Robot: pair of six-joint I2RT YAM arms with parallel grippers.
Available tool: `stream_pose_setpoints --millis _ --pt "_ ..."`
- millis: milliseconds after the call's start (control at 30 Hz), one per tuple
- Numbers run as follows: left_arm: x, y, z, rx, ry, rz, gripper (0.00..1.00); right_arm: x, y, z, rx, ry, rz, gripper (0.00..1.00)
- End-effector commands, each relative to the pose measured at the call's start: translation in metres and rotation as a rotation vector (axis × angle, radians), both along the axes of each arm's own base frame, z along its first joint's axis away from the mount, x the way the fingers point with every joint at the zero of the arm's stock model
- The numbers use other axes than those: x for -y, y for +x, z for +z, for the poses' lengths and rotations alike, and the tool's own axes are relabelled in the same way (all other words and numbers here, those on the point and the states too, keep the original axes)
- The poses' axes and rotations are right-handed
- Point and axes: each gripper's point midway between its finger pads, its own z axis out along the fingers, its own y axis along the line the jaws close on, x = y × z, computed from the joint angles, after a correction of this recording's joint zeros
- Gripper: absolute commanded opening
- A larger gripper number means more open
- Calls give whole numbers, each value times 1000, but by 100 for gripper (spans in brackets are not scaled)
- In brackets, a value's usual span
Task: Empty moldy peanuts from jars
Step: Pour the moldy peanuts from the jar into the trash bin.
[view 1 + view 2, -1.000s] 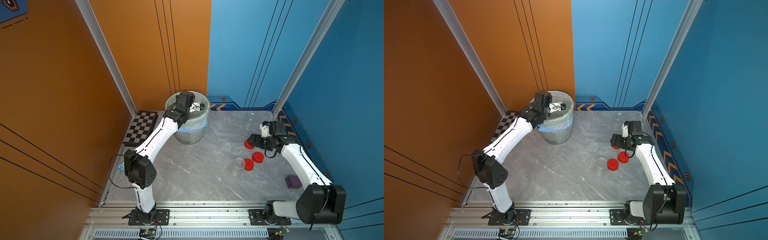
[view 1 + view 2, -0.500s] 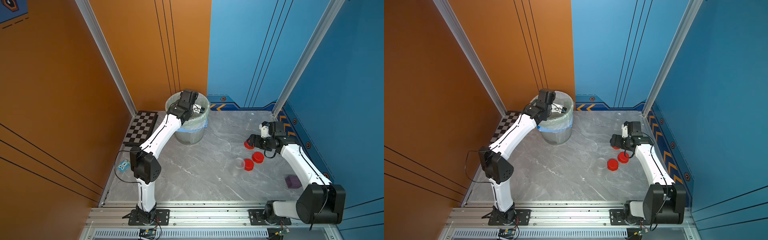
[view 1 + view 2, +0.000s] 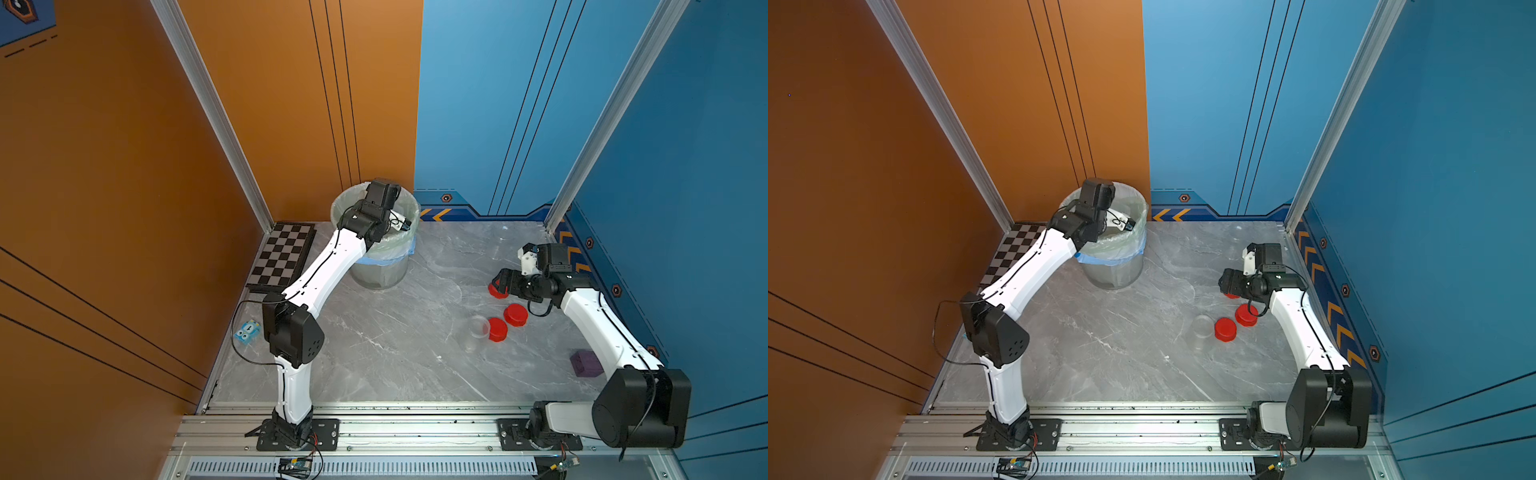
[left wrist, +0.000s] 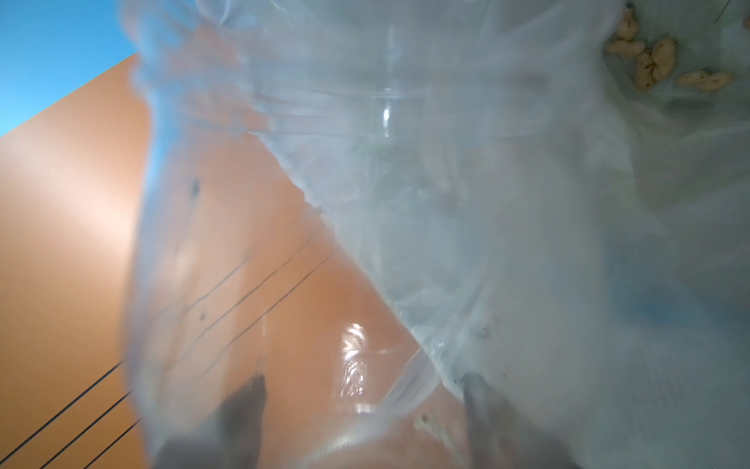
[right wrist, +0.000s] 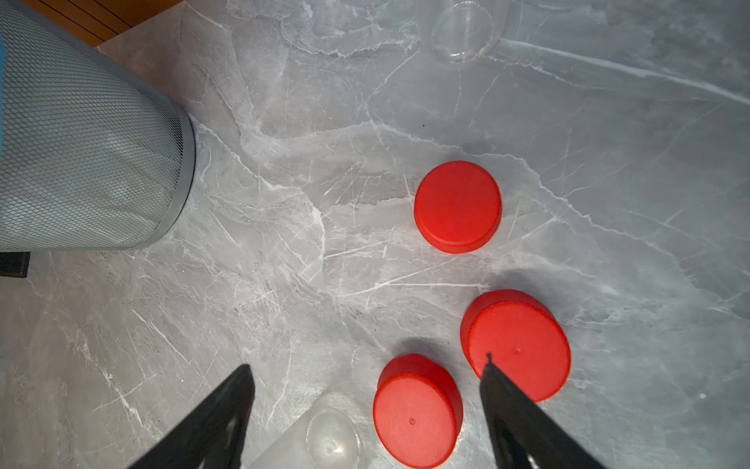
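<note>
Your jar [image 4: 365, 203] is tipped into the bin [image 3: 345, 199], left pincer [image 4: 361, 410] clamped wide on it, and the wrist has pushed deeper over the bin this last second. Moldy peanuts [image 4: 657, 61] lie at the bin's bottom, so this jar looks emptied. Right pincer [image 5: 367, 362] stays wide and empty over the red lids [image 5: 457, 206].

A black-and-white checkerboard panel [image 3: 284, 259] lay near a plastic-lined grey metal mesh bin [image 3: 380, 274]; a small purple block [image 3: 586, 363] sat well apart.

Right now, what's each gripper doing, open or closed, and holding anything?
Left gripper: closed on a clear jar.
Right gripper: open, holding nothing.
</note>
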Motion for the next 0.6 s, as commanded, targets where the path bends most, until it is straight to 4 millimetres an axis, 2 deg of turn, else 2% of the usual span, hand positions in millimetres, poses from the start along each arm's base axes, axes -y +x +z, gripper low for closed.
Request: stream_pose_setpoints --millis 0,100,333,433,567 --pt "-9 0 16 28 -12 20 33 -4 0 1 10 17 3 87" --pt "-12 3 23 51 -58 41 33 -4 0 0 9 10 1 87" --pt "2 13 58 166 -254 68 32 -6 7 7 28 -2 -3 87" --pt "11 6 75 191 -377 50 34 -6 12 16 53 -13 -8 87" --pt "25 -9 81 174 -525 24 34 -13 23 35 117 23 -8 87"
